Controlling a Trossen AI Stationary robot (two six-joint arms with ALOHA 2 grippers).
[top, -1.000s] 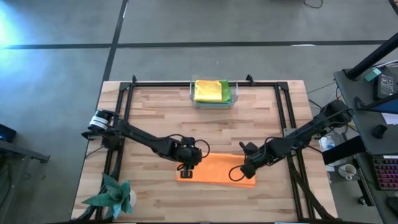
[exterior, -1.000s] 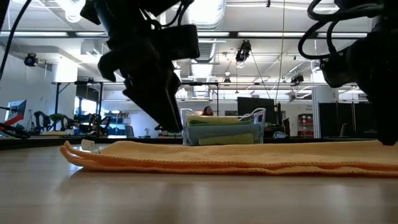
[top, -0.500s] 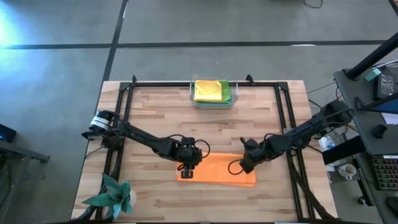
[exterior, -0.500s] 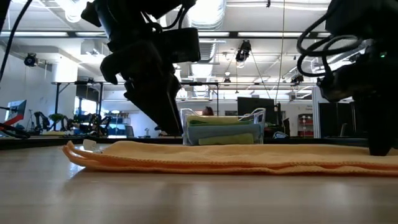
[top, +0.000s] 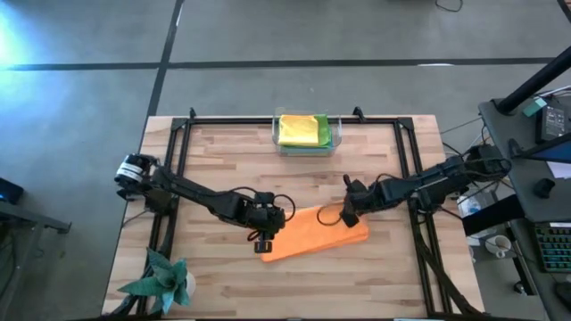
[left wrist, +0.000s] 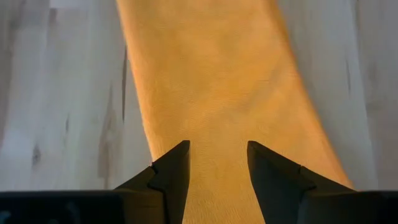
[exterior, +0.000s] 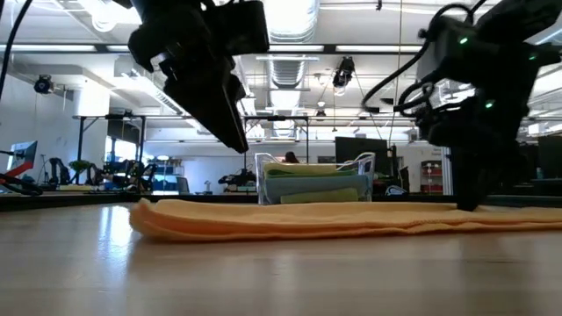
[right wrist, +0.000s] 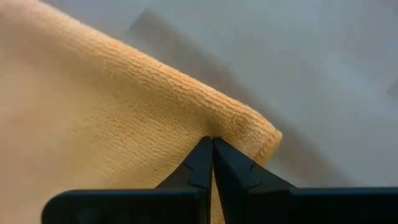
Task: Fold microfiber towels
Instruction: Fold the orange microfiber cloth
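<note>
The orange microfiber towel (top: 312, 236) lies on the wooden table as a folded strip, slanted from near left to far right. My left gripper (top: 264, 241) hangs open a little above the strip's left end (left wrist: 217, 81), touching nothing; the low view shows its fingers (exterior: 239, 145) clear of the cloth. My right gripper (top: 346, 217) is shut at the strip's right end, close to a corner (right wrist: 267, 134). More folded towels, yellow and green, sit in a clear bin (top: 303, 132) at the far edge. My right gripper pinches the orange towel's folded far edge (right wrist: 230, 121), a short way in from the right-hand corner, between its two fingertips. The fingers come steeply from above (exterior: 470, 206). How many layers they have, I cannot tell. The towel lies flat on the table.
A teal spiky potted plant (top: 165, 281) stands at the near left corner. A black frame rail (top: 294, 120) runs around the tabletop. Bare wood lies between the bin and the towel and along the near edge.
My right gripper has shut on the towel's right end and gone toward the far edge, dragging that end with it. The strip has turned about and now lies slanted, its left end staying near its old place. My left gripper has risen off the cloth.
</note>
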